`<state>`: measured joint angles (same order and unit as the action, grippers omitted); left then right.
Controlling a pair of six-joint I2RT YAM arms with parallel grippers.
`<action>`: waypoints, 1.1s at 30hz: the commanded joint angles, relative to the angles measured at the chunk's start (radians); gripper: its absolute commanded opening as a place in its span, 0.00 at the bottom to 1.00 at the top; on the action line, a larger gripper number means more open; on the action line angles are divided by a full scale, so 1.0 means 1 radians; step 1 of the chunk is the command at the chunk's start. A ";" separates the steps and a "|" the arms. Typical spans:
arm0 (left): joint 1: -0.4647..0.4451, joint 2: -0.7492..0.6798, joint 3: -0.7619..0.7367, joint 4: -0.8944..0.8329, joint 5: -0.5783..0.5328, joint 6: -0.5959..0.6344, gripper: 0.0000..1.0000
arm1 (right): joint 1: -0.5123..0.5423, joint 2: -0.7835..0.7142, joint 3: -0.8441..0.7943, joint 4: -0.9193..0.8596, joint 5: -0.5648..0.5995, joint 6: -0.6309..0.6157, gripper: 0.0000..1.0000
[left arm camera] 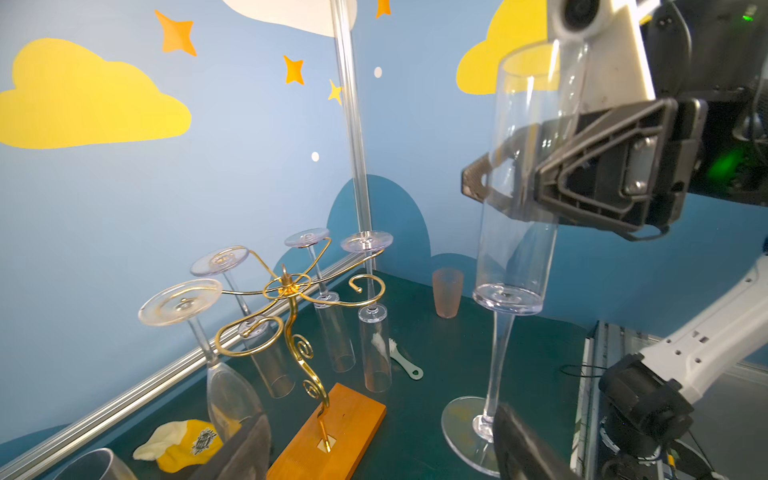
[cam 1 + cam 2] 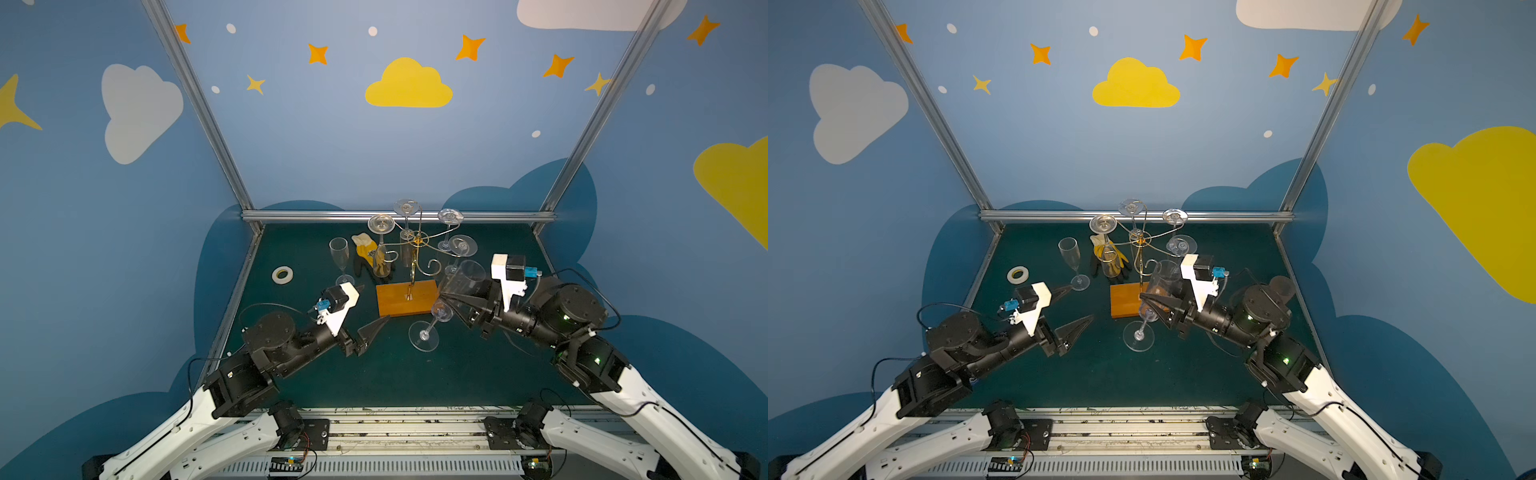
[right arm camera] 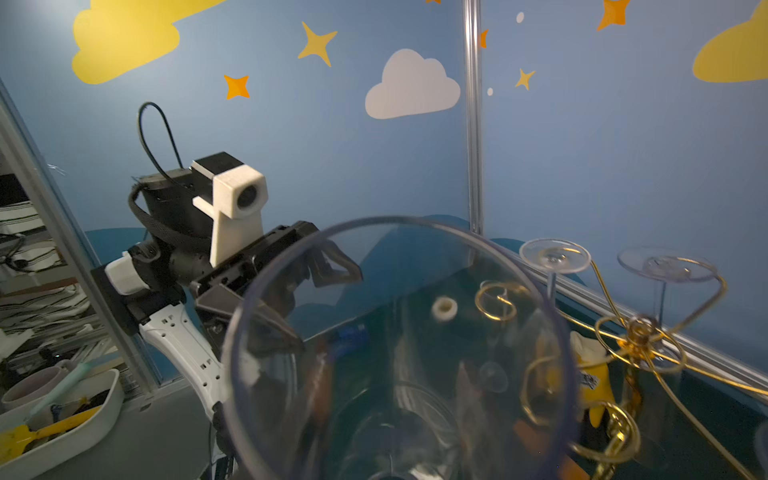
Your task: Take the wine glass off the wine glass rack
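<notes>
The wine glass (image 2: 462, 277) (image 2: 1163, 277) (image 1: 515, 249) is off the rack and upright, its foot (image 1: 463, 428) in the air above the green table in front of the orange base. My right gripper (image 2: 451, 297) (image 2: 1152, 298) (image 1: 505, 174) is shut on its bowl. The bowl's rim (image 3: 399, 374) fills the right wrist view. The wine glass rack (image 2: 417, 246) (image 2: 1139, 249) (image 1: 286, 286) (image 3: 640, 332), gold wire on a wooden base (image 2: 405, 298), carries several upside-down glasses. My left gripper (image 2: 374, 302) (image 2: 1081, 302) (image 1: 382, 457) (image 3: 299, 291) hangs open left of the base, with nothing between its fingers.
A flute (image 2: 340, 257) stands on the table left of the rack. A yellow glove (image 2: 365, 249) lies behind it and a tape roll (image 2: 282, 274) further left. A pink cup (image 1: 447, 291) and a white brush (image 1: 405, 359) sit right of the rack.
</notes>
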<state>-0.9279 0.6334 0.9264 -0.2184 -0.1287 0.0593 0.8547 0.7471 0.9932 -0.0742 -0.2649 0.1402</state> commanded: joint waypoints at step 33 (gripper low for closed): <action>0.000 -0.056 -0.057 0.058 -0.195 -0.047 0.82 | -0.283 -0.235 -0.504 0.162 0.445 -0.259 0.22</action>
<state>-0.9279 0.5800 0.8719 -0.1989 -0.3119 0.0147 0.6201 0.4835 0.4900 -0.0334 0.2379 -0.1299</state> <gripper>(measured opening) 0.820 0.472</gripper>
